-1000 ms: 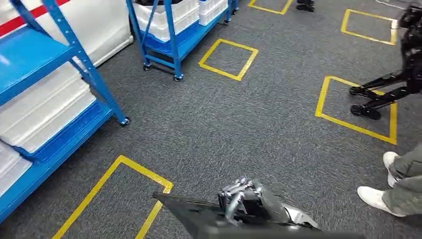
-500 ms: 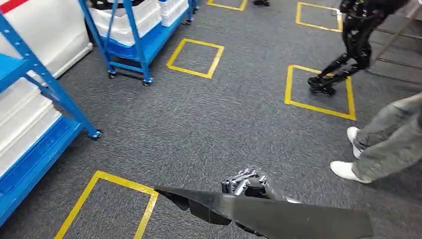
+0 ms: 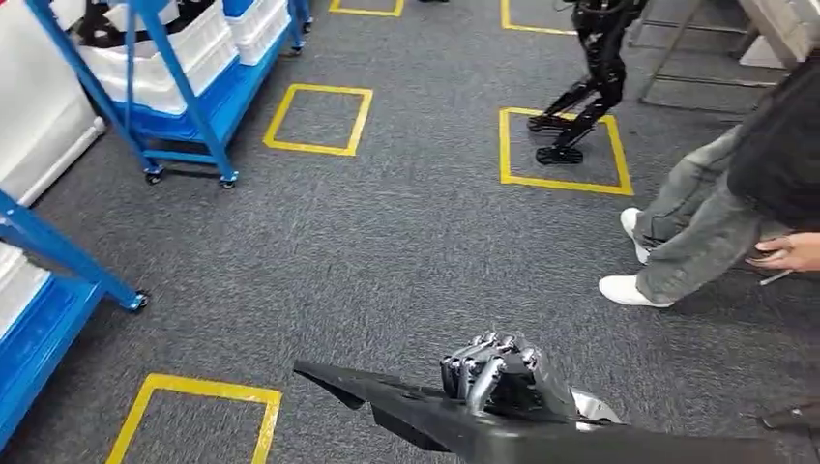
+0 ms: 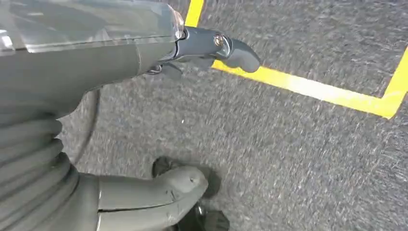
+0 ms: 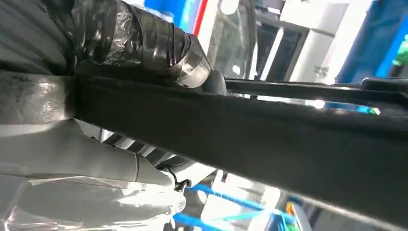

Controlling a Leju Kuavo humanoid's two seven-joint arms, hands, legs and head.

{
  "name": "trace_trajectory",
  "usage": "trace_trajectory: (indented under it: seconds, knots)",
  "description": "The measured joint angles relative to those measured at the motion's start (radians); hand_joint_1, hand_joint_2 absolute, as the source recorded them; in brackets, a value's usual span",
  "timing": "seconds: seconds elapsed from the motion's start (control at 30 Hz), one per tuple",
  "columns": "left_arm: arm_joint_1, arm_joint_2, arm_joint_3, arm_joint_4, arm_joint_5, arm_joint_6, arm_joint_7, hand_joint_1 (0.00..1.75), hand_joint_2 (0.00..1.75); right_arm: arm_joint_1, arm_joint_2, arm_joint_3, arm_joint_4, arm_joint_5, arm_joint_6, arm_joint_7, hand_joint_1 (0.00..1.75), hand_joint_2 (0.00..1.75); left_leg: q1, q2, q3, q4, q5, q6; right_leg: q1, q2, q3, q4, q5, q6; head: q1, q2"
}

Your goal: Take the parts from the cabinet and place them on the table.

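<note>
Right hand (image 3: 498, 379) is clamping its fingers (image 3: 481, 375) over the long flat black plastic part (image 3: 522, 430), left hand (image 4: 120, 120) is hanging empty and loose, so I'd keep it level and give the person (image 3: 720, 198) room.

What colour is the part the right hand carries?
Black, clearest in the head view: part, right hand.

The long black flat part (image 3: 580, 440) looks like matt plastic. The silver metal right hand (image 3: 498, 377) on it shines slightly. The grey carpet floor (image 3: 406, 242) is rough, with smooth yellow tape squares (image 3: 317, 118) at 11 o'clock.
</note>
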Motion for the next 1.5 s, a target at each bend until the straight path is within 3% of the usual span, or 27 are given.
trace_trajectory:
  seconds: [0.03,0.1,0.13,0.17,0.2,0.23,0.33,0.4,0.47,0.53,0.57,0.63,0.67,0.7,0.73,0.83,0.87,0.9,0.93,1.03,1.1,1.17,1.2,1.23,1.37,1.43,1.5]
  knots:
    - [0.002,0.002,0.005,0.0,0.0,0.0,-0.001,0.0,1.75,0.006,0.006,-0.006,-0.001,-0.001,0.001,-0.007,1.75,1.75,0.002,0.0,-0.011,0.009,0.013,-0.004,-0.001,0.014,-0.001,0.003,-0.001,0.001,0.0,0.0]
    - [0.002,0.009,0.008,0.0,-0.004,-0.001,-0.005,0.0,1.75,0.022,0.019,-0.014,-0.005,-0.006,0.0,-0.022,1.75,1.75,0.009,-0.003,0.025,-0.088,0.091,-0.012,-0.007,0.041,-0.001,0.016,-0.008,0.009,0.0,0.0]
    - [0.001,0.015,0.009,0.0,-0.008,-0.001,-0.006,0.0,1.75,0.033,0.027,-0.022,-0.01,-0.01,0.0,-0.031,1.75,1.75,0.015,-0.019,0.068,-0.184,0.145,-0.017,-0.012,0.055,0.0,0.023,-0.013,0.016,0.0,0.0]
    - [0.003,0.018,0.009,0.0,-0.012,0.0,-0.008,0.0,1.75,0.04,0.03,-0.028,-0.015,-0.015,0.0,-0.037,1.75,1.75,0.022,-0.054,0.095,-0.252,0.164,-0.021,-0.015,0.065,-0.002,0.032,-0.018,0.023,0.0,0.0]
    - [0.003,0.025,0.011,0.0,-0.013,0.001,-0.008,0.0,1.75,0.044,0.033,-0.036,-0.019,-0.021,0.0,-0.046,1.75,1.75,0.017,-0.087,0.106,-0.272,0.149,-0.02,-0.012,0.076,-0.012,0.043,-0.021,0.03,0.0,0.0]
    - [0.003,0.034,0.013,-0.001,-0.012,0.002,-0.006,0.0,1.75,0.054,0.037,-0.041,-0.021,-0.023,0.0,-0.052,1.75,1.75,0.017,-0.079,0.108,-0.268,0.15,-0.002,-0.012,0.091,-0.017,0.04,-0.018,0.033,0.0,0.0]
    - [0.002,0.06,0.014,-0.001,-0.013,0.003,0.0,0.0,1.75,0.094,0.049,-0.057,-0.025,-0.029,0.003,-0.072,1.75,1.75,0.014,-0.045,0.109,-0.278,0.157,0.017,-0.018,0.12,-0.022,0.033,-0.009,0.049,0.0,0.0]
    - [-0.005,0.072,0.015,-0.003,-0.011,0.003,0.007,0.0,1.75,0.101,0.055,-0.063,-0.028,-0.029,0.006,-0.075,1.75,1.75,0.012,-0.022,0.112,-0.282,0.159,0.029,-0.011,0.015,-0.049,0.094,-0.05,0.056,0.001,0.0]
    - [0.0,0.079,0.017,-0.003,-0.011,0.003,0.014,0.0,1.75,0.105,0.063,-0.064,-0.029,-0.028,0.013,-0.077,1.75,1.75,0.005,0.004,0.112,-0.281,0.156,0.036,-0.017,-0.014,-0.126,0.248,-0.126,0.061,0.001,0.0]
    - [0.0,0.082,0.02,-0.003,-0.011,0.009,0.014,0.0,1.75,0.108,0.066,-0.064,-0.027,-0.028,0.026,-0.075,1.75,1.75,0.0,0.031,0.112,-0.281,0.153,0.038,-0.018,-0.018,-0.182,0.355,-0.154,0.06,0.001,0.0]
    - [-0.002,0.082,0.02,-0.003,-0.012,0.018,0.01,0.0,1.75,0.108,0.066,-0.064,-0.026,-0.028,0.031,-0.071,1.75,1.75,-0.002,0.043,0.114,-0.281,0.15,0.039,-0.017,-0.018,-0.174,0.338,-0.13,0.057,0.001,0.0]
    - [-0.007,0.08,0.02,-0.003,-0.015,0.045,0.003,0.0,1.75,0.108,0.068,-0.064,-0.026,-0.028,0.039,-0.063,1.75,1.75,-0.004,0.064,0.124,-0.281,0.144,0.038,-0.009,-0.029,-0.094,0.188,-0.047,0.041,0.001,0.0]
    - [-0.008,0.076,0.02,-0.003,-0.024,0.06,-0.005,0.0,1.75,0.108,0.071,-0.064,-0.026,-0.028,0.04,-0.062,1.75,1.75,-0.004,0.072,0.13,-0.283,0.141,0.037,0.002,-0.061,-0.043,0.099,-0.011,0.028,0.001,0.0]
    - [-0.008,0.071,0.02,-0.003,-0.024,0.05,-0.019,0.0,1.75,0.106,0.072,-0.064,-0.026,-0.028,0.039,-0.061,1.75,1.75,-0.004,0.08,0.135,-0.286,0.139,0.035,0.018,-0.119,-0.017,0.047,-0.018,0.017,0.001,0.0]
    - [-0.007,0.068,0.02,-0.003,-0.027,0.035,-0.033,0.0,1.75,0.105,0.076,-0.064,-0.027,-0.026,0.036,-0.059,1.75,1.75,-0.009,0.09,0.134,-0.284,0.136,0.029,0.027,-0.122,-0.013,0.03,-0.022,0.014,0.001,0.0]
    - [-0.012,0.062,0.018,-0.002,-0.038,0.018,-0.05,0.0,1.75,0.114,0.076,-0.064,-0.031,-0.018,0.027,-0.053,1.75,1.75,-0.01,0.129,0.147,-0.294,0.132,0.021,0.028,-0.082,-0.014,0.022,-0.019,0.005,0.001,0.0]
    - [-0.014,0.06,0.018,-0.002,-0.041,0.015,-0.054,0.0,1.75,0.117,0.076,-0.064,-0.033,-0.017,0.023,-0.052,1.75,1.75,-0.007,0.108,0.146,-0.286,0.12,0.016,0.008,-0.073,0.003,0.002,-0.008,0.001,0.0,0.0]
    - [-0.015,0.058,0.017,-0.002,-0.043,0.012,-0.056,0.0,1.75,0.114,0.077,-0.064,-0.034,-0.018,0.022,-0.052,1.75,1.75,-0.004,0.046,0.139,-0.259,0.106,0.014,0.009,-0.06,0.01,-0.007,-0.007,0.0,0.002,0.0]
    - [-0.013,0.058,0.017,-0.002,-0.042,0.012,-0.056,0.0,1.75,0.11,0.079,-0.064,-0.034,-0.018,0.022,-0.05,1.75,1.75,-0.003,0.014,0.103,-0.184,0.065,0.013,0.008,-0.048,0.011,-0.007,-0.007,-0.003,0.0,0.0]
    - [-0.001,0.059,0.018,-0.002,-0.042,-0.001,-0.056,0.0,1.75,0.113,0.082,-0.064,-0.033,-0.019,0.024,-0.044,1.75,1.75,0.001,0.001,-0.004,0.002,0.009,0.0,0.007,-0.005,0.011,0.001,-0.01,-0.005,0.0,0.0]
    - [0.0,0.058,0.018,-0.002,-0.041,-0.025,-0.056,0.0,1.75,0.112,0.082,-0.064,-0.032,-0.027,0.024,-0.038,1.75,1.75,0.007,0.001,0.001,-0.044,0.068,-0.007,0.001,0.023,0.009,0.014,-0.016,0.002,0.0,0.0]
    - [-0.001,0.058,0.018,-0.002,-0.042,-0.041,-0.057,0.0,1.75,0.108,0.082,-0.063,-0.031,-0.037,0.025,-0.027,1.75,1.75,0.018,-0.022,0.072,-0.208,0.166,-0.017,-0.008,0.048,0.008,0.038,-0.031,0.015,0.001,0.0]
    - [-0.001,0.057,0.017,-0.002,-0.042,-0.044,-0.057,0.0,1.75,0.108,0.082,-0.063,-0.029,-0.039,0.028,-0.026,1.75,1.75,0.021,-0.073,0.088,-0.234,0.148,-0.023,-0.01,0.058,0.007,0.04,-0.035,0.023,0.0,0.0]
    - [0.001,0.055,0.017,-0.001,-0.041,-0.047,-0.058,0.0,1.75,0.102,0.082,-0.063,-0.029,-0.04,0.028,-0.025,1.75,1.75,0.021,-0.092,0.092,-0.263,0.153,-0.013,-0.007,0.071,-0.002,0.051,-0.037,0.028,0.001,0.0]
    - [-0.001,0.054,0.017,-0.001,-0.042,-0.05,-0.058,0.0,1.75,0.102,0.082,-0.06,-0.029,-0.041,0.029,-0.024,1.75,1.75,0.019,-0.052,0.096,-0.267,0.162,0.021,-0.014,0.106,-0.009,0.038,-0.025,0.046,0.001,0.0]
    - [-0.003,0.054,0.018,-0.001,-0.04,-0.051,-0.06,0.0,1.75,0.097,0.082,-0.058,-0.029,-0.051,0.027,-0.019,1.75,1.75,0.014,-0.03,0.097,-0.269,0.162,0.033,-0.011,0.013,-0.043,0.112,-0.075,0.057,0.002,0.0]
    - [0.006,0.054,0.018,-0.001,-0.038,-0.051,-0.06,0.0,1.75,0.097,0.083,-0.054,-0.028,-0.06,0.021,-0.01,1.75,1.75,0.006,-0.004,0.096,-0.269,0.159,0.036,-0.015,-0.017,-0.123,0.273,-0.151,0.064,0.002,0.0]
